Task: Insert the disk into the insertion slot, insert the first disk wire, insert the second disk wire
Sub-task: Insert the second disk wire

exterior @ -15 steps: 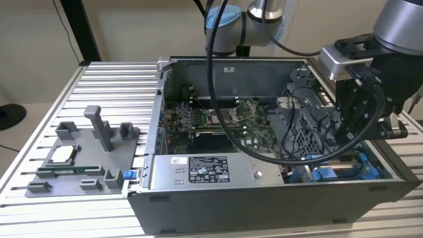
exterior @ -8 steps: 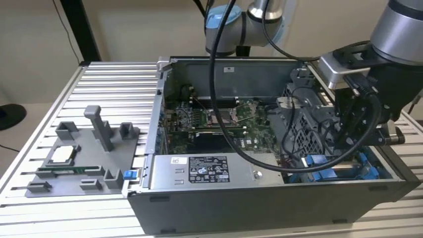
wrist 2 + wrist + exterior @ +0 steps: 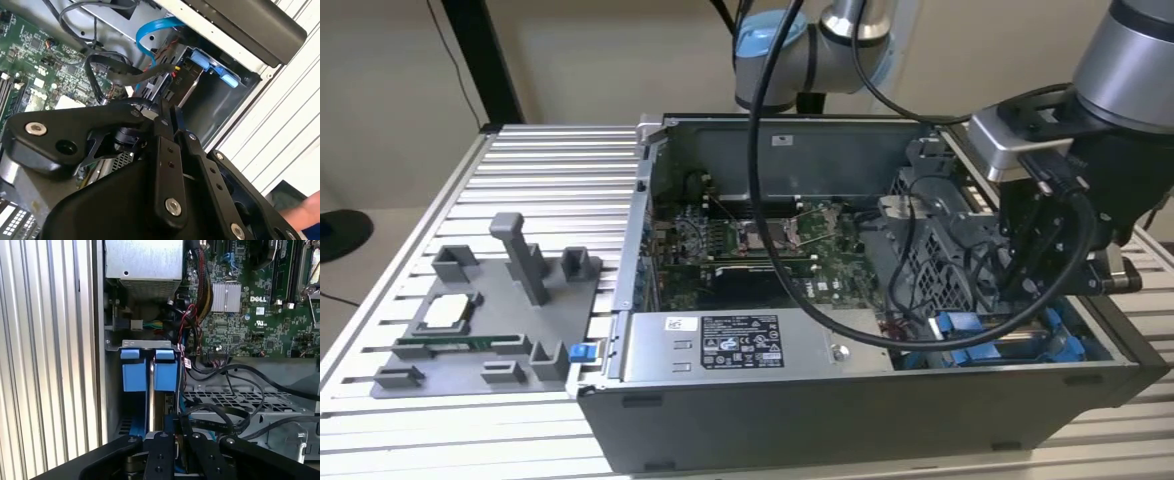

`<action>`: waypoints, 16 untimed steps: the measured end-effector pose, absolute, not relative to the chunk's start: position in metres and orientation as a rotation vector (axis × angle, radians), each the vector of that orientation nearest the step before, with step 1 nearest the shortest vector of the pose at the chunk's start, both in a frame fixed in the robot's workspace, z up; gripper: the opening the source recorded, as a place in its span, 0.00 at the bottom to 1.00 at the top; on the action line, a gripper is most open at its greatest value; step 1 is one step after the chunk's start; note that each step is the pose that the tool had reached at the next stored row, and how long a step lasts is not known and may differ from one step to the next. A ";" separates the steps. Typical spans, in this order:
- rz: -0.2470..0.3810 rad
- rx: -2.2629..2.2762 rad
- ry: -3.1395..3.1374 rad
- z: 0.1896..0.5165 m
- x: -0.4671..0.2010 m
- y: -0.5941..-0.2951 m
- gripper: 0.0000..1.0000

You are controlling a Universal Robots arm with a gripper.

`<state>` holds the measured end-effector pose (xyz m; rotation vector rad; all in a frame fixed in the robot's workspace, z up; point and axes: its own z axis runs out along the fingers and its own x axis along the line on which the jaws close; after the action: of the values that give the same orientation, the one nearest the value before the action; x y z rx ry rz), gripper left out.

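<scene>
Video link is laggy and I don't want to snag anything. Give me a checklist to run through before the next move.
1. Hand at the insertion slot: ok.
2. Disk in the slot, blue frame at the bay mouth: ok.
3. Blue wire plugged into the disk: cannot tell.
4. Black cables away from the hand: not ok, they loop right beside it.
5. Computer case lying flat on the table: ok.

Even, soft indoor light; near black linkage blurred.
</scene>
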<state>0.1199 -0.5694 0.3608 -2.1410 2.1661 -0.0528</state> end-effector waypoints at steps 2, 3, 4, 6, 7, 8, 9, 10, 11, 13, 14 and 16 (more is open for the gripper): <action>-0.053 -2.141 2.166 0.358 0.120 -0.570 0.00; -0.053 -2.141 2.166 0.357 0.120 -0.571 0.00; -0.053 -2.141 2.166 0.355 0.121 -0.571 0.00; -0.054 -2.140 2.166 0.353 0.122 -0.571 0.00; -0.055 -2.140 2.165 0.353 0.123 -0.571 0.00; -0.055 -2.140 2.165 0.352 0.123 -0.571 0.00; -0.056 -2.139 2.165 0.351 0.124 -0.571 0.00; -0.056 -2.139 2.164 0.350 0.124 -0.571 0.00; -0.057 -2.139 2.164 0.350 0.125 -0.571 0.00; -0.057 -2.139 2.164 0.349 0.125 -0.571 0.00; -0.057 -2.139 2.164 0.348 0.125 -0.571 0.00; -0.057 -2.139 2.164 0.347 0.126 -0.571 0.00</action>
<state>0.1256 -0.5706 0.3474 -2.1388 2.1639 -0.0573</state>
